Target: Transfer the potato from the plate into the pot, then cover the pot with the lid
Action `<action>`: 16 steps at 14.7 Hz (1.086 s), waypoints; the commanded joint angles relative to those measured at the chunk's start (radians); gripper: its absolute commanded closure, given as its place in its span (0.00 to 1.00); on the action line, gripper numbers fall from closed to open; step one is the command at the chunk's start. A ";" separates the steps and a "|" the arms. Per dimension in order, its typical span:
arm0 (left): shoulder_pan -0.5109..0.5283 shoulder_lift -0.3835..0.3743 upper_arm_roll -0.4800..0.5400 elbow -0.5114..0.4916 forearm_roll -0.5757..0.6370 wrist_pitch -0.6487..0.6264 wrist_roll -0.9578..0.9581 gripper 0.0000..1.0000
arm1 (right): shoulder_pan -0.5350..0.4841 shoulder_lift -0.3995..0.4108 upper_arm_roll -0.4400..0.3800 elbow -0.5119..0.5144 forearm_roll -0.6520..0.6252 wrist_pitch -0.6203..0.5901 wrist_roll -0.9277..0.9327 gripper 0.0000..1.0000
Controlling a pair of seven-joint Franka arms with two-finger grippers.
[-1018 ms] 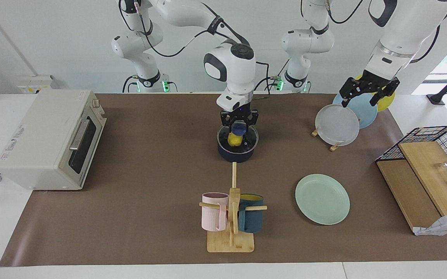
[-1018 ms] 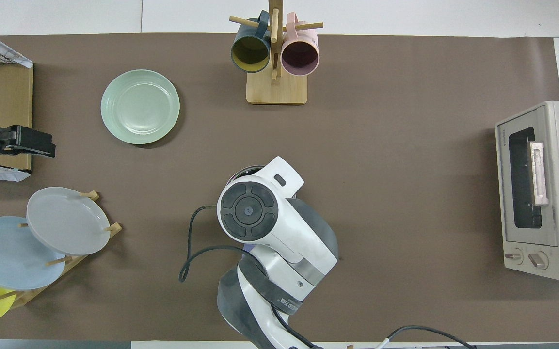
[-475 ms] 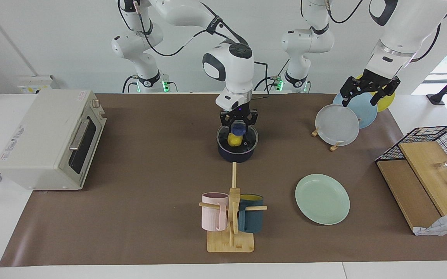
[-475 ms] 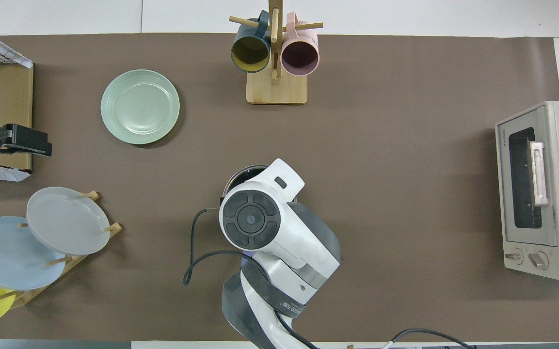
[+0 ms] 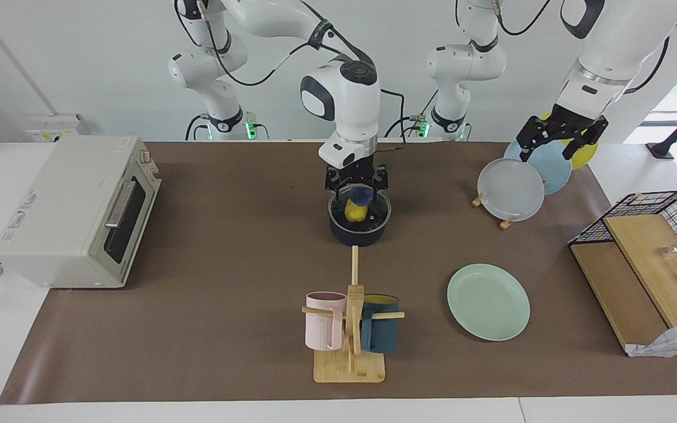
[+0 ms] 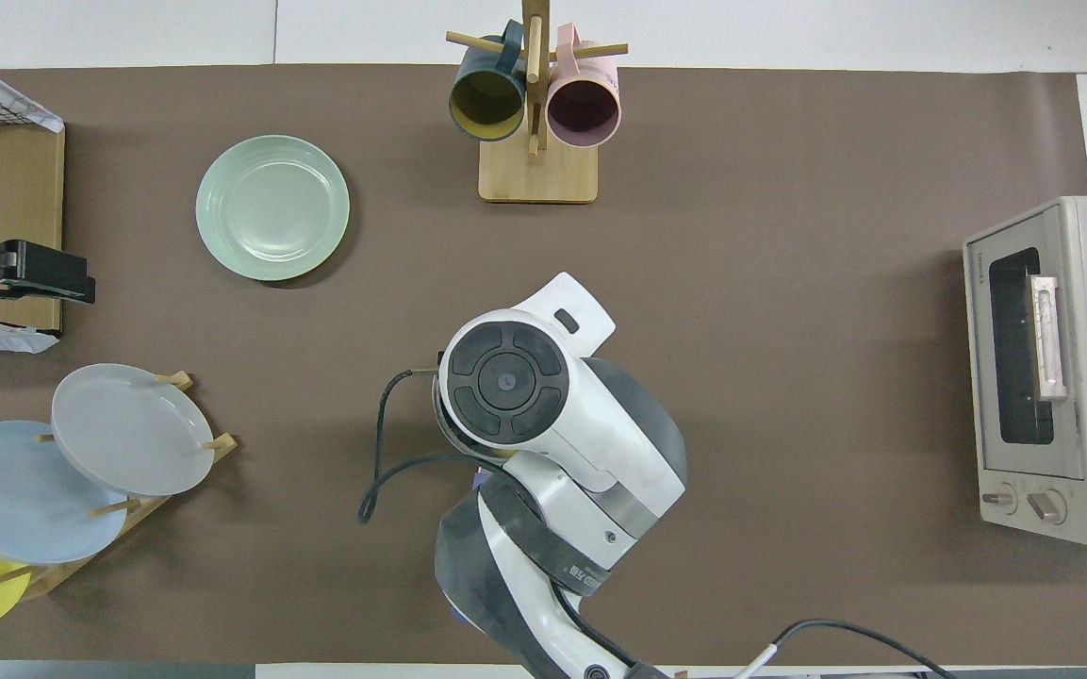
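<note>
The dark navy pot [image 5: 357,234] stands mid-table with the clear glass lid [image 5: 376,212] resting on it. The yellow potato [image 5: 354,212] shows through the glass inside the pot. My right gripper [image 5: 354,183] hangs open just above the lid's blue knob [image 5: 363,192], apart from it. In the overhead view the right arm [image 6: 524,405] hides the pot, lid and potato. The mint-green plate [image 5: 488,301] lies bare, farther from the robots than the pot, toward the left arm's end, and shows in the overhead view [image 6: 272,207]. My left gripper [image 5: 555,147] waits open and empty high over the table.
A rack of upright plates [image 5: 511,189] stands near the left arm. A mug tree [image 5: 350,329] with two mugs stands farther from the robots than the pot. A toaster oven [image 5: 80,208] is at the right arm's end, a wire basket with boards [image 5: 643,247] at the left arm's.
My right gripper has let go of the lid's knob and risen a little above it. The lid stays on the pot. The left gripper has barely moved.
</note>
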 commanded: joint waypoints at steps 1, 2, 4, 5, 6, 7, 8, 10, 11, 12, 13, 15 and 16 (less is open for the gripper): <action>0.012 -0.012 -0.007 0.004 0.001 -0.015 -0.005 0.00 | -0.071 -0.007 0.011 0.106 -0.002 -0.143 -0.082 0.00; 0.010 -0.018 -0.007 -0.002 0.001 -0.016 -0.005 0.00 | -0.104 -0.011 0.011 0.141 -0.001 -0.211 -0.134 0.00; 0.010 -0.033 -0.006 -0.005 0.001 -0.026 -0.007 0.00 | -0.177 -0.045 0.011 0.187 -0.001 -0.337 -0.242 0.00; 0.010 -0.038 -0.006 -0.006 0.001 -0.024 -0.007 0.00 | -0.222 -0.086 0.007 0.182 -0.001 -0.377 -0.302 0.00; 0.010 -0.047 -0.006 -0.006 0.001 -0.026 -0.007 0.00 | -0.277 -0.119 0.007 0.180 0.001 -0.424 -0.364 0.00; 0.009 -0.056 -0.006 -0.006 0.001 -0.026 -0.007 0.00 | -0.333 -0.149 0.009 0.178 0.001 -0.470 -0.443 0.00; 0.010 -0.062 -0.006 -0.006 0.001 -0.026 -0.007 0.00 | -0.377 -0.174 0.007 0.172 0.001 -0.518 -0.516 0.00; 0.009 -0.079 -0.012 -0.004 0.001 -0.027 -0.013 0.00 | -0.473 -0.217 0.004 0.166 0.024 -0.607 -0.630 0.00; 0.009 -0.079 -0.013 -0.007 0.001 -0.020 -0.015 0.00 | -0.490 -0.229 -0.003 0.168 0.028 -0.618 -0.664 0.00; 0.009 -0.081 -0.015 -0.021 0.001 -0.010 -0.015 0.00 | -0.497 -0.251 -0.012 0.168 0.015 -0.621 -0.687 0.00; 0.009 -0.079 -0.013 -0.022 0.001 -0.007 -0.011 0.00 | -0.497 -0.266 -0.043 0.166 0.012 -0.625 -0.696 0.00; 0.010 -0.061 -0.013 -0.028 -0.006 -0.013 -0.011 0.00 | -0.510 -0.291 -0.068 0.137 0.002 -0.633 -0.710 0.00; 0.010 -0.058 -0.013 -0.036 -0.008 -0.018 -0.010 0.00 | -0.544 -0.295 -0.068 0.128 0.015 -0.638 -0.739 0.00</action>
